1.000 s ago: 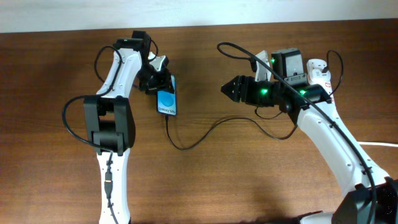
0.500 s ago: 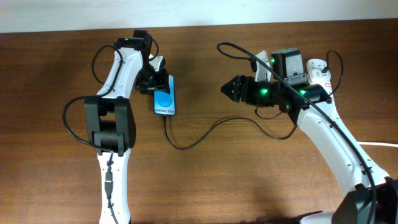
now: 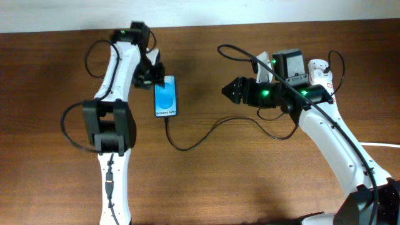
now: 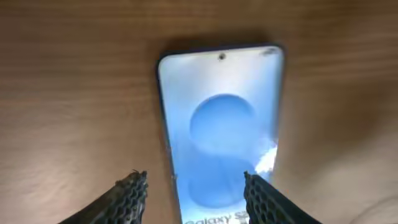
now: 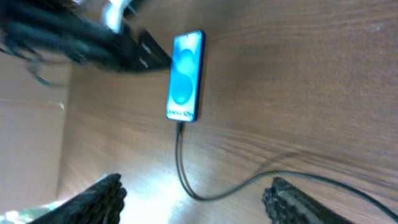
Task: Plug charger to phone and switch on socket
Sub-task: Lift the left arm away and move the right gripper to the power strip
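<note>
While charger (image 5: 178, 152) meets phone (image 3: 166, 96) at its lower end | left claw (image 4: 193, 180) spread apart | right claw (image 5: 193, 183) spread apart

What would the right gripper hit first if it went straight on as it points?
Probably the slim blue-screened smartphone: the right gripper points left toward it with nothing visible between, though the gripper's height is unclear.

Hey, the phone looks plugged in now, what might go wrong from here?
The open left gripper hangs close over the phone; a careless retreat could nudge it and loosen the charger. The right gripper has the socket behind it, and its arm overhangs the charger's slack, so it might snag.
</note>
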